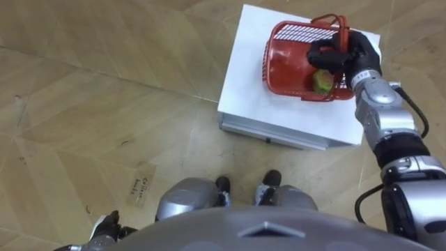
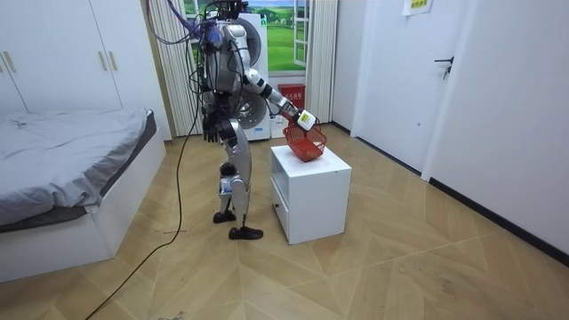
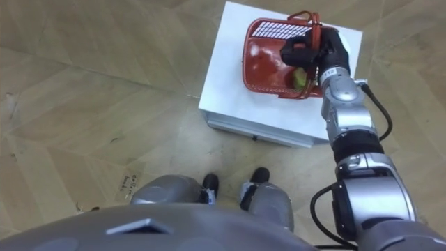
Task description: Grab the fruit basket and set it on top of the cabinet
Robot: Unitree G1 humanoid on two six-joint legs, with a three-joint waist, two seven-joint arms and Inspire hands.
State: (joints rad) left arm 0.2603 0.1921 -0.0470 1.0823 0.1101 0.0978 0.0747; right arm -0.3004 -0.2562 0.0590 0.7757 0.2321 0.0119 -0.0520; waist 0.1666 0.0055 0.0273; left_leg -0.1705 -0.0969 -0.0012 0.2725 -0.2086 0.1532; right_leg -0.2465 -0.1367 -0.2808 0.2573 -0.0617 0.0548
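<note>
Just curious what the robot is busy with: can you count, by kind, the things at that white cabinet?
red basket: 1
green fruit visible inside it: 1
white cabinet underneath: 1
right robot hand curled round the basket's handle: 1
Total: 4

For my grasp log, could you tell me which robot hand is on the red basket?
The right robot hand, curled round the handle of the basket on the white cabinet; the left robot hand hangs low at the robot's side.
</note>
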